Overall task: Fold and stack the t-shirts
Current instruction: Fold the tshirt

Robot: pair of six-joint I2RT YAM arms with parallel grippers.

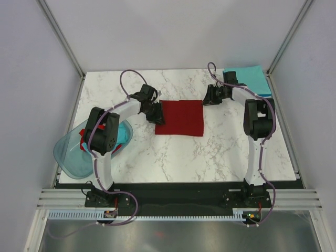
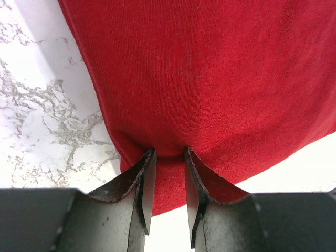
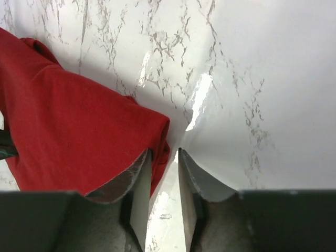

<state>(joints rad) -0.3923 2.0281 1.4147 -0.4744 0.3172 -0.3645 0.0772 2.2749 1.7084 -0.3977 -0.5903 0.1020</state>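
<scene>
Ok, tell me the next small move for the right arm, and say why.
Probably nudge the right gripper sideways onto the corner of the red shirt and close. Its jaws stand open over bare table, with that corner just beside one finger, while the left gripper stands part open at the opposite side. Holding both sides should keep the fold flat in a lift.

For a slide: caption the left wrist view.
Left fingers stand part open over the dark red t-shirt near its edge on the marble table.
</scene>
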